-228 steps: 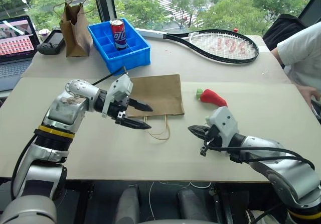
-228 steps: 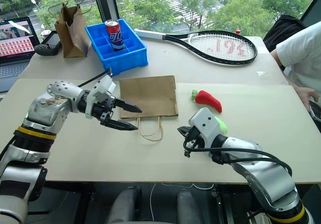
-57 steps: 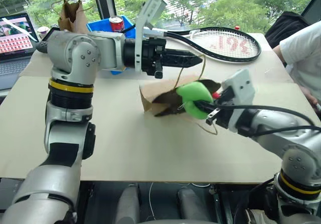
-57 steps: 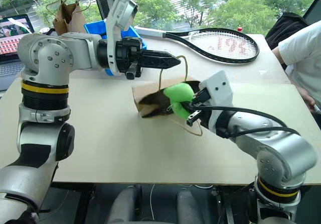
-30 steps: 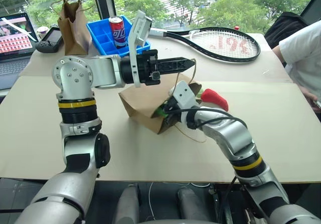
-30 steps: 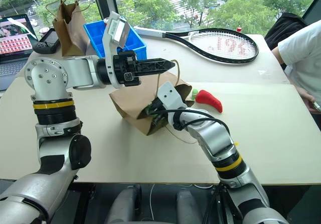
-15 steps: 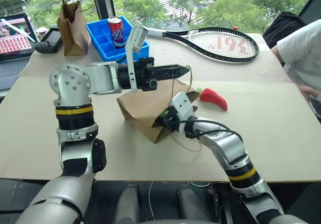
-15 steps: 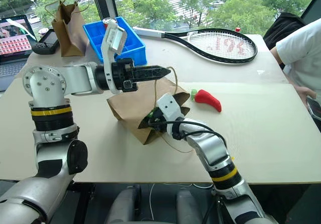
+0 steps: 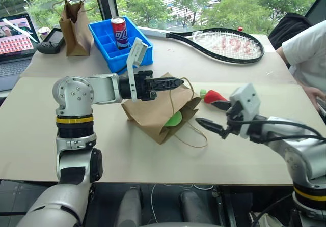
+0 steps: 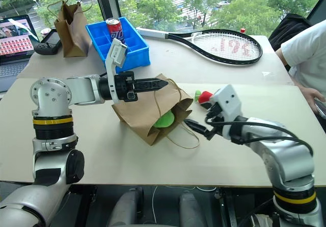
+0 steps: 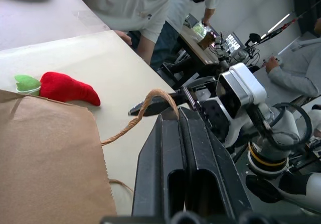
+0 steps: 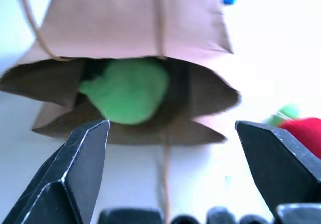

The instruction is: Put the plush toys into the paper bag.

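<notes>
The green plush is seen lying in the mouth of the paper bag at frame centre, whose handle is kept pinched in the clenched left claw. The red chili lies on the counter, right of the bag, long axis running left to right. It is nearest the right claw, spread wide and empty just below it.

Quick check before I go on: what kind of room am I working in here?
Probably a robotics lab or office. The work table stands by a large window overlooking trees, a laptop sits at the far left corner, and the left wrist view shows people at desks with monitors.
</notes>
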### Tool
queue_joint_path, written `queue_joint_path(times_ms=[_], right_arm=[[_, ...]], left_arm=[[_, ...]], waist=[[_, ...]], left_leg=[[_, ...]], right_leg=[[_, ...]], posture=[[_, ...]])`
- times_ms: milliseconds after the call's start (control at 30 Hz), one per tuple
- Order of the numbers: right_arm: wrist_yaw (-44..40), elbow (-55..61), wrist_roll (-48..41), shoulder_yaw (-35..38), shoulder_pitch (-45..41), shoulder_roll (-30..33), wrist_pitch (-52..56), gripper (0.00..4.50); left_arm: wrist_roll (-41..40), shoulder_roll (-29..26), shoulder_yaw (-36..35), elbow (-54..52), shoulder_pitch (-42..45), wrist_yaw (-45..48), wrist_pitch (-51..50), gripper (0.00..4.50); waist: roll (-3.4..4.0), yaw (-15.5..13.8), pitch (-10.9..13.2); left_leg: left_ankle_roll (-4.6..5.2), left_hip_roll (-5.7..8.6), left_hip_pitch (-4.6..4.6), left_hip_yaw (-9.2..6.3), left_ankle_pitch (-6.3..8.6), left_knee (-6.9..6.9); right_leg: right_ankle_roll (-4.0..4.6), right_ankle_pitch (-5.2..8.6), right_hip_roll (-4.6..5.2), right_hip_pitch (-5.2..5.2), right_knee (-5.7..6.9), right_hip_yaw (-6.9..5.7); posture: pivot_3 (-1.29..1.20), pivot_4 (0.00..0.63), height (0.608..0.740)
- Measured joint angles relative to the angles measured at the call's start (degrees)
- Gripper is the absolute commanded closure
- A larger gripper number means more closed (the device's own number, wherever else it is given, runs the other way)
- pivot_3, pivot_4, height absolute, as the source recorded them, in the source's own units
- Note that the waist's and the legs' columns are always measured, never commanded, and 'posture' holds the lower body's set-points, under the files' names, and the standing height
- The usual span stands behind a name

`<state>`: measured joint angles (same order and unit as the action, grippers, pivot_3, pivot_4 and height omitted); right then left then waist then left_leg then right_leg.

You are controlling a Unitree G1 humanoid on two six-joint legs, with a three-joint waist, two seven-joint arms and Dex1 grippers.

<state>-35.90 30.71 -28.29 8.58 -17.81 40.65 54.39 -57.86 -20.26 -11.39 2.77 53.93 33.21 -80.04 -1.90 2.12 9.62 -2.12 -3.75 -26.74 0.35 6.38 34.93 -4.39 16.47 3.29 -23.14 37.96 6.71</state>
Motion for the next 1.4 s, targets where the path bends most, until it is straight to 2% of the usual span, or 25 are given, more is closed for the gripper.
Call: queue_joint_path(times_ms=[167, 400, 500, 633, 800, 867, 933, 1133, 1233, 1400], right_arm=[[4.9, -15.7, 9.8, -2.1, -4.4, 0.8, -8.7, 0.04], [7.2, -51.2, 20.4, -10.0, -17.9, -6.9, -28.1, 0.04], [6.2, -62.0, 22.1, -10.4, -21.1, -9.4, -34.3, 0.73], [4.6, -66.1, 22.6, -10.2, -22.0, -9.7, -38.5, 2.08], [1.8, -56.4, 21.1, -8.0, -14.9, -7.0, -35.9, 3.81], [0.9, -48.5, 20.0, -6.7, -10.8, -4.0, -32.0, 4.43], [-1.1, -33.7, 16.9, -3.4, -4.9, 1.3, -24.0, 4.48], [-5.0, -10.8, 8.4, 1.2, 1.6, 8.3, -7.8, 4.48], [-4.9, -1.7, 4.3, -2.1, 0.9, 8.3, 0.8, 4.48], [-1.1, -1.3, 4.6, -9.5, -4.3, 3.2, 4.2, 4.48]], left_arm=[[-0.2, -0.2, -0.2, -1.2, -0.3, -0.5, 0.0, 4.50], [-0.7, -0.5, -0.8, -2.4, -0.6, -1.3, -0.1, 4.50], [-0.8, -0.7, -1.1, -3.2, -0.7, -1.8, -0.1, 4.50], [-0.9, -0.8, -1.2, -3.5, -0.7, -2.5, -0.1, 4.50], [-0.9, -0.8, -1.5, -3.3, -0.6, -3.0, -0.1, 4.50], [-0.9, -0.4, -1.5, -2.9, 0.2, -3.2, -0.1, 4.50], [-0.8, -0.1, -1.6, -1.9, 2.0, -3.3, 0.1, 4.50], [-0.7, 0.5, -1.3, -0.7, 3.4, -2.9, 0.7, 4.50], [-0.7, 0.6, -0.9, -0.6, 4.0, -2.0, 1.5, 4.50], [-0.8, 0.9, -0.9, -0.6, 4.1, -1.8, 1.8, 4.50]], waist=[[0.00, 0.3, 0.0], [0.02, 0.6, 0.0], [0.02, 0.4, 0.0], [0.02, 0.2, 0.0], [0.02, 0.1, 0.0], [0.07, -0.1, 0.1], [0.07, -0.1, 0.1], [0.03, 0.6, 0.1], [0.03, 0.7, 0.1], [0.01, 0.4, 0.1]], left_leg=[[0.01, 0.04, 0.01, 0.00, -0.01, 0.00], [-0.01, 0.08, 0.06, 0.00, -0.02, -0.07], [-0.01, 0.09, 0.02, 0.00, -0.02, -0.10], [-0.04, 0.10, 0.05, -0.02, -0.04, -0.06], [-0.05, 0.12, 0.03, -0.05, -0.05, -0.05], [-0.05, 0.15, -0.03, -0.07, -0.05, -0.07], [-0.05, 0.14, -0.02, -0.07, -0.04, -0.08], [-0.05, 0.09, 0.29, -0.08, -0.04, -0.10], [-0.05, 0.09, 0.31, -0.08, -0.04, -0.08], [-0.05, 0.16, 0.29, -0.08, -0.05, -0.04]], right_leg=[[0.00, 0.00, 0.01, -0.01, 0.00, 0.04], [-0.01, 0.00, 0.02, 0.01, 0.00, 0.11], [-0.02, 0.00, 0.04, 0.03, -0.06, 0.09], [-0.02, 0.00, 0.03, 0.10, -0.02, 0.05], [-0.04, 0.01, 0.04, 0.10, -0.02, 0.06], [-0.06, 0.02, 0.05, 0.05, 0.01, 0.06], [-0.07, 0.03, 0.04, 0.04, 0.01, 0.07], [-0.09, 0.05, -0.02, 0.21, 0.01, 0.14], [-0.12, 0.06, -0.04, 0.21, 0.01, 0.18], [-0.11, 0.05, 0.01, 0.21, -0.01, 0.20]], posture=[[0.00, 0.150, 0.740], [0.00, 0.150, 0.740], [0.00, 0.150, 0.740], [0.00, 0.150, 0.740], [0.00, 0.150, 0.740], [0.00, 0.150, 0.740], [0.00, 0.150, 0.740], [0.00, 0.150, 0.740], [0.00, 0.150, 0.740], [0.00, 0.150, 0.740]])
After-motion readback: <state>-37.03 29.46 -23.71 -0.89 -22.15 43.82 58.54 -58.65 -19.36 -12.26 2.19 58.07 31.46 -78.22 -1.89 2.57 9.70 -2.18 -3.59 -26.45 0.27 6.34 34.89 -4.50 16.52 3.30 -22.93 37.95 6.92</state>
